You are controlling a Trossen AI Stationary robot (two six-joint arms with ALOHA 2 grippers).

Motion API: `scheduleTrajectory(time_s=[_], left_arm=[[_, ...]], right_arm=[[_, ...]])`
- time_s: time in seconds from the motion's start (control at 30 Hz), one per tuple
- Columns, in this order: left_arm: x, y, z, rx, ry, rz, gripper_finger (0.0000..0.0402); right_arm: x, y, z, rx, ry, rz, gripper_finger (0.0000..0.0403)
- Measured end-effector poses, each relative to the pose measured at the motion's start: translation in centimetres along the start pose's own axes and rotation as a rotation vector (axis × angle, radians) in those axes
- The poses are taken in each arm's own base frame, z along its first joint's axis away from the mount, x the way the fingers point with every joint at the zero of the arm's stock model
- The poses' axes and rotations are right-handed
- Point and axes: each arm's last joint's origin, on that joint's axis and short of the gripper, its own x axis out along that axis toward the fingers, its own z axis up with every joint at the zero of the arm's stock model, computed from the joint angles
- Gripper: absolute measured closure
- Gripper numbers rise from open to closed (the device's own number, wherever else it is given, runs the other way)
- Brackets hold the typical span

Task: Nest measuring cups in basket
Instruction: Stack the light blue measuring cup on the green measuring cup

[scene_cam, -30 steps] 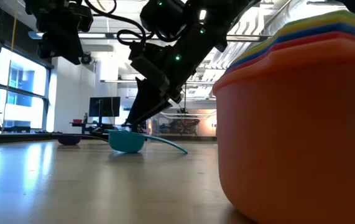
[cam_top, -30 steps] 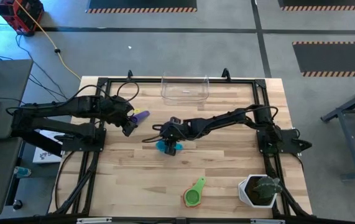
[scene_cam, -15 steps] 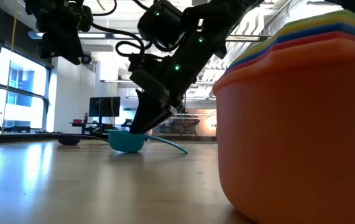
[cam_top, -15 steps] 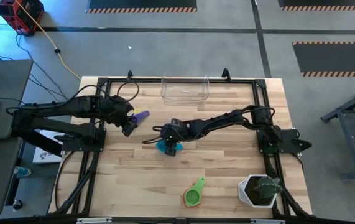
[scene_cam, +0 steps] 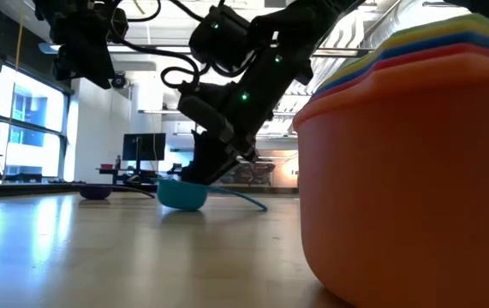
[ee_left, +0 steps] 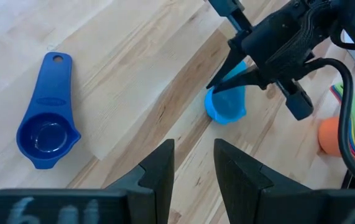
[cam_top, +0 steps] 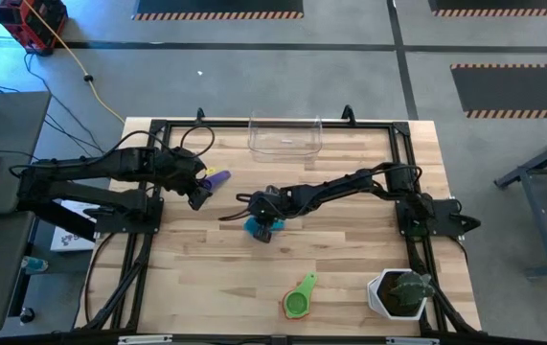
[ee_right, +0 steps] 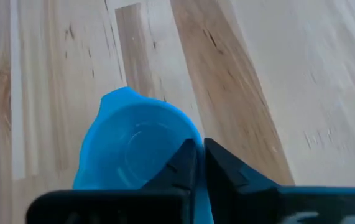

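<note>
**Right claw pinches the light blue cup at mid-worktop**

While the left claw [cam_top: 196, 196] hangs above the left part of the worktop [cam_top: 350, 259], its fingers [ee_left: 158, 171] parted with nothing between them, the right claw [cam_top: 265, 222] is down at the middle of the worktop. Its fingers [ee_right: 186, 163] are closed on the rim of the light blue cup [ee_right: 137, 149], which sits on the wood with its bowl tipped. In the low view that cup [scene_cam: 181, 195] touches the worktop under the right arm, its handle trailing off to one side.

The purple cup [cam_top: 217, 177] lies just beside the left claw. The left wrist view shows a blue cup [ee_left: 45, 121] lying flat on the wood, well apart from the light blue one.

A stack of nested cups [cam_top: 298, 299], green on top of orange, rests near the front edge, beside a potted plant [cam_top: 402, 292]. The basket [cam_top: 284, 136] stands at the back edge, holding no cups.
</note>
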Motion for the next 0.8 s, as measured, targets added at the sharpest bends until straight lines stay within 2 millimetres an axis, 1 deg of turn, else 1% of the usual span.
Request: scheduleTrajectory(time_s=[0.1,0.2,0.37,0.53,0.7,0.8], left_arm=[[0.0,0.0,0.0,0.002,0.000,0.000,0.0298],[0.0,0.0,0.0,0.004,0.000,0.000,0.0298],[0.0,0.0,0.0,0.010,0.000,0.000,0.0298],[0.0,0.0,0.0,0.007,0.000,0.000,0.0298],[0.0,0.0,0.0,-0.011,0.002,-0.001,0.0298],[0.0,0.0,0.0,-0.030,0.004,-0.005,0.0298]], right_arm=[[-0.3,0.2,0.4,0.018,0.005,0.000,0.0387],[-1.1,0.8,1.6,0.000,0.003,0.003,0.0397],[-3.6,2.8,4.4,-0.114,0.002,0.026,0.0399],[-6.6,5.3,6.4,-0.240,0.010,0.115,0.0400],[-9.3,8.3,6.9,-0.418,0.037,0.213,0.0401],[-10.2,9.8,6.1,-0.509,0.094,0.265,0.0402]])
